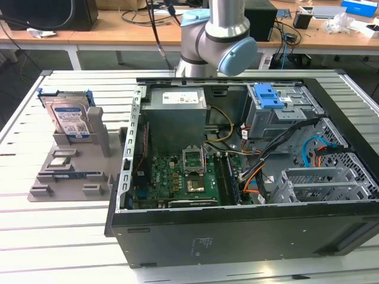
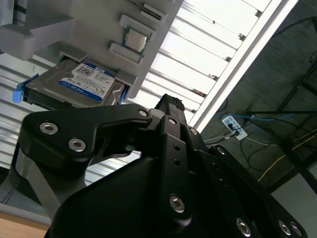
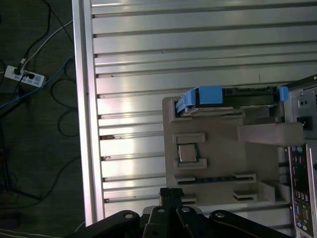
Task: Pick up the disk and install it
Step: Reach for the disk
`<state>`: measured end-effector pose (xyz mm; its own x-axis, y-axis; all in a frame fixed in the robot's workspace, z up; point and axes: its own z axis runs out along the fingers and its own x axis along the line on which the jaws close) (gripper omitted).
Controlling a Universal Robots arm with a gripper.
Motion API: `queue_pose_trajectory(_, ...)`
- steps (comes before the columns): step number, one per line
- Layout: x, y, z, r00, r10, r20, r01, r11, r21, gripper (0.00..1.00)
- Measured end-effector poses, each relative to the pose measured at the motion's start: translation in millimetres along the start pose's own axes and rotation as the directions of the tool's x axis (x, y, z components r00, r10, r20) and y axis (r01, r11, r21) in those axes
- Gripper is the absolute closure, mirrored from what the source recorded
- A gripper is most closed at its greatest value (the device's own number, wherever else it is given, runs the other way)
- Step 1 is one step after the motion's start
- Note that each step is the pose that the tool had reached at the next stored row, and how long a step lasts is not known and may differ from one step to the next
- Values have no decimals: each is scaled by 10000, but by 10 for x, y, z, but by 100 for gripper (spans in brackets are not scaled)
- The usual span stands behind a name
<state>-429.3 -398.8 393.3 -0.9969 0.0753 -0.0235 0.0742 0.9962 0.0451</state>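
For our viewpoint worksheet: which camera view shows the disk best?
The exterior view: the disk stands upright in its grey holder, label facing the camera. The second wrist view shows its label partly behind the holder; the first wrist view, edge-on.

I see the disk (image 1: 70, 120) standing upright on edge in a grey holder (image 1: 65, 187). Its silver body is framed in blue, with the blue-and-white label facing the exterior camera. It sits at the exterior view's left of the open computer case (image 1: 237, 232).
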Motion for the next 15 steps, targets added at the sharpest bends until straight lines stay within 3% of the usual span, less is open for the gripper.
queue_pose_trajectory(15, 204, -15, -6, 10000, 0, 0, 0, 10000, 0, 89)
